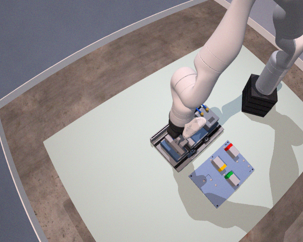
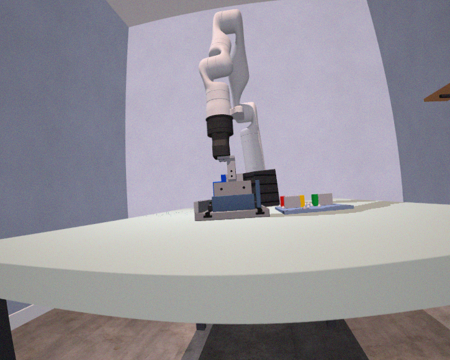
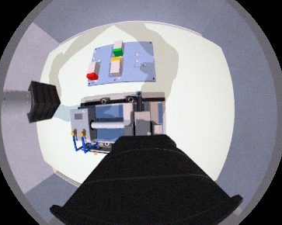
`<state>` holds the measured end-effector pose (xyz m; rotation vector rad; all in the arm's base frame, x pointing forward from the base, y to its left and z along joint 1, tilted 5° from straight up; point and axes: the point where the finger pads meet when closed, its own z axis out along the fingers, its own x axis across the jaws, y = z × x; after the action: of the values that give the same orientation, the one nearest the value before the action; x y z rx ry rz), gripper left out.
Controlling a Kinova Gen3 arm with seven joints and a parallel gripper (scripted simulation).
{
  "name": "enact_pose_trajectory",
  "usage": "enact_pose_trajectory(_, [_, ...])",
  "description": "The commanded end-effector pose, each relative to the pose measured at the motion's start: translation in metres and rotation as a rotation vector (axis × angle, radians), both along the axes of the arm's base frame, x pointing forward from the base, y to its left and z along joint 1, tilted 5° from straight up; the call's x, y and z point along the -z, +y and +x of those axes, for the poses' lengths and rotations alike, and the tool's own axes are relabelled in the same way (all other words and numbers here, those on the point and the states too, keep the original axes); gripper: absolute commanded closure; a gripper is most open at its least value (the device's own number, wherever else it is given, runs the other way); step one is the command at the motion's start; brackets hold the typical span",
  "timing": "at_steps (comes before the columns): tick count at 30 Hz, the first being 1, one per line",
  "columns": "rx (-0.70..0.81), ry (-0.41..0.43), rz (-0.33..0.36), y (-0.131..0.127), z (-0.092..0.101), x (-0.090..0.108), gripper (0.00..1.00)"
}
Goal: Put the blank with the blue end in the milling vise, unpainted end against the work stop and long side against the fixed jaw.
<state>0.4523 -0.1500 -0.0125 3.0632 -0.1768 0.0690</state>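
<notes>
The blank with the blue end (image 2: pixel 223 177) is in my gripper (image 2: pixel 231 179), at the vise just behind the fixed jaw (image 1: pixel 174 145) (image 2: pixel 233 188). Its top shows above that jaw in the exterior view, the blue end to the left and the bare end to the right, towards the work stop side. In the wrist view its bare grey part (image 3: pixel 142 118) lies between the moving jaw (image 3: pixel 128 112) and the fixed jaw side, near the stop's dark holder (image 3: pixel 139 102). My gripper is shut on it. Its underside, the low bars and any contact with jaw or stop are hidden.
The blue plate (image 1: pixel 222 191) (image 2: pixel 314 210) (image 3: pixel 146 50) beside the vise holds the red-ended blank (image 1: pixel 232 151) (image 3: pixel 93 69), yellow-ended blank (image 1: pixel 218 162) (image 3: pixel 116 68) and green-ended blank (image 1: pixel 233 179) (image 3: pixel 118 46), apart. The hosed block (image 1: pixel 209 117) (image 3: pixel 83 118) stands at the vise's far end.
</notes>
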Motion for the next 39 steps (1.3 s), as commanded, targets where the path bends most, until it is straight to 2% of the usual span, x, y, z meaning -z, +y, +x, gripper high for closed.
enact_pose_trajectory(1, [0.0,-0.002,0.0,-0.0002,0.0006,-0.0005,1.0])
enact_pose_trajectory(30, [0.0,-0.002,0.0,-0.0004,0.0006,0.0013,1.0])
enact_pose_trajectory(31, [0.0,-0.002,0.0,-0.0004,0.0007,0.0011,0.0])
enact_pose_trajectory(39, [0.0,-0.002,0.0,-0.0004,0.0007,0.0011,0.0])
